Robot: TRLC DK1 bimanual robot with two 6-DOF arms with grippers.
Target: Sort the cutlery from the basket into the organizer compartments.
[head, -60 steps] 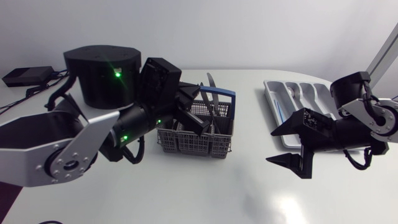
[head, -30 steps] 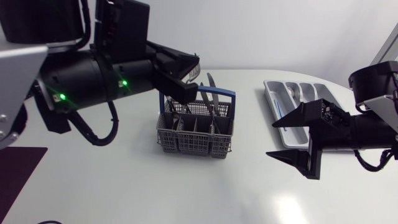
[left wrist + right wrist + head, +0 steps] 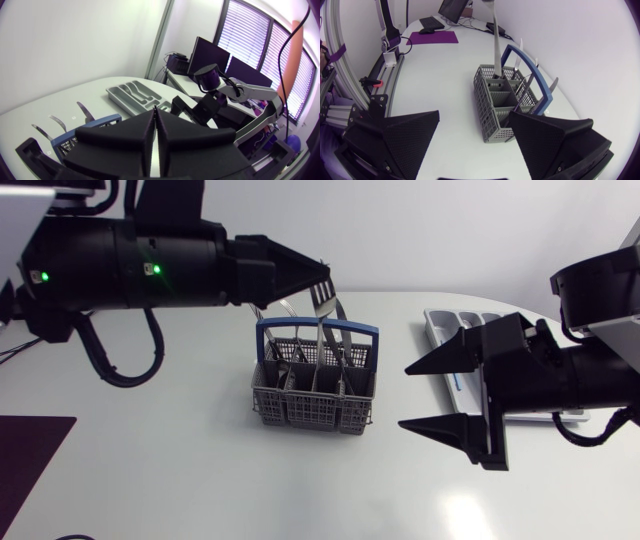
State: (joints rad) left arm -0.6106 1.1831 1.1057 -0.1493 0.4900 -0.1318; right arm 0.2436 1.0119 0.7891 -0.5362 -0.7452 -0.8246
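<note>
1. The white bench (image 3: 200, 470) carries the grey basket (image 3: 315, 395) in the middle, and the organizer (image 3: 440, 330) stands at my right side.
2. The fork (image 3: 321, 300) stands almost upright, head up, with its lower end inside a compartment of the basket.
3. My left end effector (image 3: 322, 277) seems closed on the fork's head. My right end effector (image 3: 405, 397) is wide open and holds nothing, between basket and organizer.
4. Risk, as I judge: the grip is small, so the fork may swing, catch the blue handle (image 3: 318, 328) or other cutlery, and slip out.

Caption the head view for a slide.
Left gripper shut on a fork upright in the basket; right gripper open beside the organizer.
</note>
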